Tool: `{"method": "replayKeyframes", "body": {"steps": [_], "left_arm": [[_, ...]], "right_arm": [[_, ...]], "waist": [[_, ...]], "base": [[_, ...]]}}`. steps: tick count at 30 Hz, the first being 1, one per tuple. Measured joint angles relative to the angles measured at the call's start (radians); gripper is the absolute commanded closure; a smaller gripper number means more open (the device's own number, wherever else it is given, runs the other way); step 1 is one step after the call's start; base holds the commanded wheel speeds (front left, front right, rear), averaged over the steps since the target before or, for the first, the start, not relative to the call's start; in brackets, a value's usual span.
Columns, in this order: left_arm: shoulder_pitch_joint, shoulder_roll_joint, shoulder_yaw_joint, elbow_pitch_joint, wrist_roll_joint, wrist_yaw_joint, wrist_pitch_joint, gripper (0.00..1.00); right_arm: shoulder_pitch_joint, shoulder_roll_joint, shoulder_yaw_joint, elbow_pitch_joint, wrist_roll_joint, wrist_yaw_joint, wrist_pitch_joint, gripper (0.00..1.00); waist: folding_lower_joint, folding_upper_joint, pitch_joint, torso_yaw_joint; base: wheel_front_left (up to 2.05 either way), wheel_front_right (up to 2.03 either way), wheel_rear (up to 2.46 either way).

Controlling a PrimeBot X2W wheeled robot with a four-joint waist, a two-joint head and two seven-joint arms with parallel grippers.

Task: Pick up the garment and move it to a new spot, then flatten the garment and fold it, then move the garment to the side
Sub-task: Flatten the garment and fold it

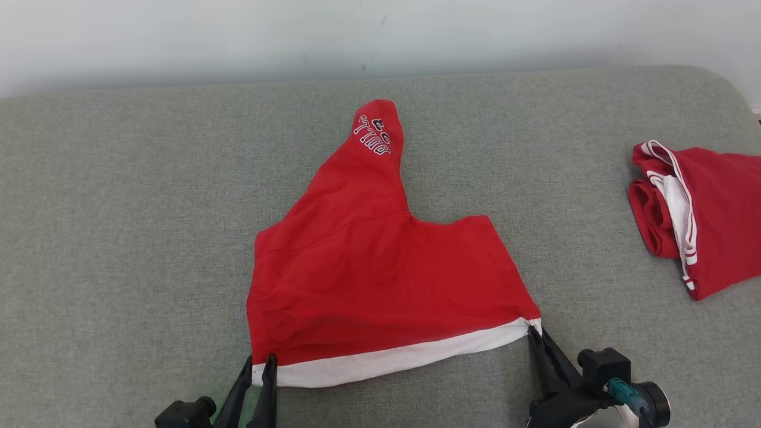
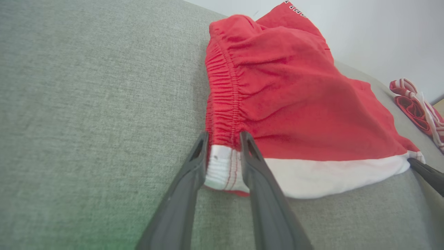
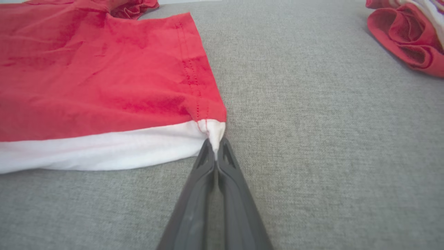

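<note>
Open grey cushion (image 1: 119,238) left of the red shorts (image 1: 368,267); folded red garment (image 1: 707,214) at far right.

Right edge of the head view slices the second red garment (image 1: 698,214), so its far side is out of frame! The lettering (image 1: 373,134) on the garment (image 1: 368,279) runs upside down into a fold and can't be fully read. At lower left, the bottom edge cuts off the left tool (image 1: 259,360). It straddles the white corner (image 2: 222,170), but whether it's pinching can't be told. In the right wrist view, the garment runs off the left edge.
</note>
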Motion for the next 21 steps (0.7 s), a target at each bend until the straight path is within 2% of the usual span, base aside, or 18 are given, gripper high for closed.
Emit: {"method": "replayKeyframes", "body": {"steps": [3, 9, 11, 12, 13, 21], "left_arm": [[0.007, 0.007, -0.019, -0.002, -0.012, 0.0, 0.0, 0.48], [0.021, 0.021, -0.051, -0.011, -0.043, 0.0, 0.0, 0.61], [0.026, 0.026, -0.056, -0.01, -0.047, 0.0, 0.0, 0.8], [0.029, 0.028, -0.059, -0.01, -0.049, 0.0, 0.0, 0.94], [0.032, 0.03, -0.064, -0.008, -0.05, 0.0, 0.0, 1.0], [0.029, 0.054, -0.084, -0.032, -0.061, 0.0, 0.0, 1.0]], "right_arm": [[-0.001, 0.0, -0.001, 0.0, 0.0, 0.0, 0.0, 1.0], [0.001, 0.001, -0.003, 0.001, -0.003, 0.0, 0.0, 1.0], [0.001, 0.001, -0.004, 0.002, -0.003, 0.0, 0.0, 1.0], [0.001, 0.001, -0.005, 0.003, -0.003, 0.0, 0.0, 1.0], [0.002, 0.001, -0.007, 0.003, -0.003, 0.0, 0.0, 1.0], [-0.001, 0.004, -0.007, -0.056, 0.014, 0.0, 0.001, 1.0]], "waist": [[0.0, 0.0001, -0.002, 0.003], [0.0, 0.0, -0.011, 0.01], [0.0, 0.0001, -0.013, 0.012], [0.0, 0.0, -0.014, 0.013], [0.0, 0.0, -0.015, 0.014], [-0.0001, 0.0, -0.034, 0.016]], "base": [[0.0, 0.0, 0.0], [0.0, 0.0, 0.0], [0.0, 0.0, 0.0], [0.0, 0.0, 0.0], [0.0, 0.0, 0.0], [0.0, 0.0, 0.0]]}}
